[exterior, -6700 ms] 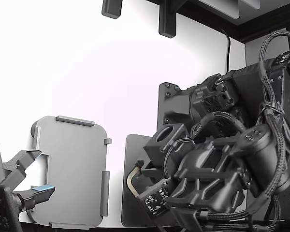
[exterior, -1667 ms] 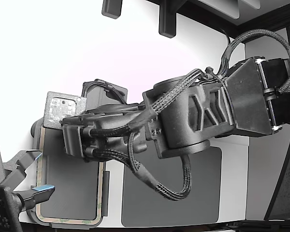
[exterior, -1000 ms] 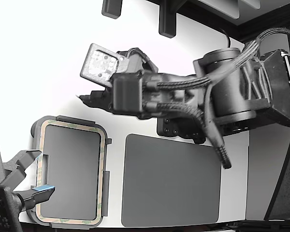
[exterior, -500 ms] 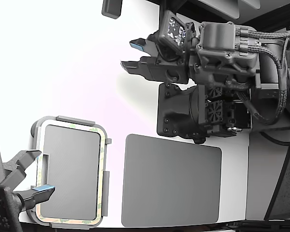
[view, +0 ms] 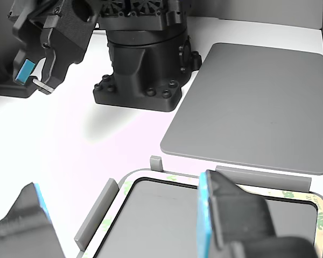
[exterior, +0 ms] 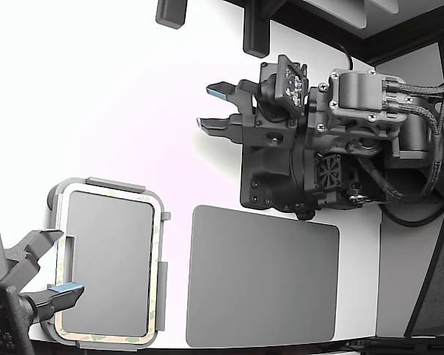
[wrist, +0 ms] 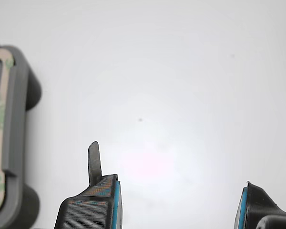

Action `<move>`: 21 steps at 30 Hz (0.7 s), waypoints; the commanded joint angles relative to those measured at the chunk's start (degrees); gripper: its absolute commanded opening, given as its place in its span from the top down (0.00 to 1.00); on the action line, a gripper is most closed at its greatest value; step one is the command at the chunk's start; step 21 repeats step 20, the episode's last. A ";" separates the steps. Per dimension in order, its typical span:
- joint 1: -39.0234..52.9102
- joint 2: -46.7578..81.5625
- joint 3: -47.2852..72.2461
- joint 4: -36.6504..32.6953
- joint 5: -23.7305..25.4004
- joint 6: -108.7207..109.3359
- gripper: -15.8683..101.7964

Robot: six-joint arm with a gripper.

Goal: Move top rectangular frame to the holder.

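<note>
The top rectangular frame [exterior: 160,244], its mottled tan-green rim around a dark grey centre, lies flat inside the light grey holder [exterior: 115,184] at the exterior view's lower left. My gripper [exterior: 216,106] is open and empty, up high and well to the right of the holder, near my arm's base. The wrist view has my two blue-padded fingertips [wrist: 113,202] spread wide over bare white table. There the holder [wrist: 20,114] and the frame's rim [wrist: 0,98] show at the picture's edge. In the other view the frame [view: 269,192] sits within the holder's rails [view: 97,214].
A larger plain dark grey mat [exterior: 263,277] lies on the white table beside the holder. My arm's black base [exterior: 281,177] stands behind it. A second arm's open gripper [exterior: 44,270] straddles the holder's side at the exterior view's lower left.
My gripper left the frame in the holder, then the arm lifted and swung back to the exterior view's right, over its base. The frame and the second gripper have stayed still.
</note>
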 commanded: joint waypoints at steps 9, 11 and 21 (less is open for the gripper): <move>-0.79 4.13 -0.26 -0.53 -0.35 -0.09 0.02; -0.79 4.13 -0.26 -0.53 0.35 0.26 0.02; -0.79 4.13 -0.26 -0.53 0.35 0.26 0.02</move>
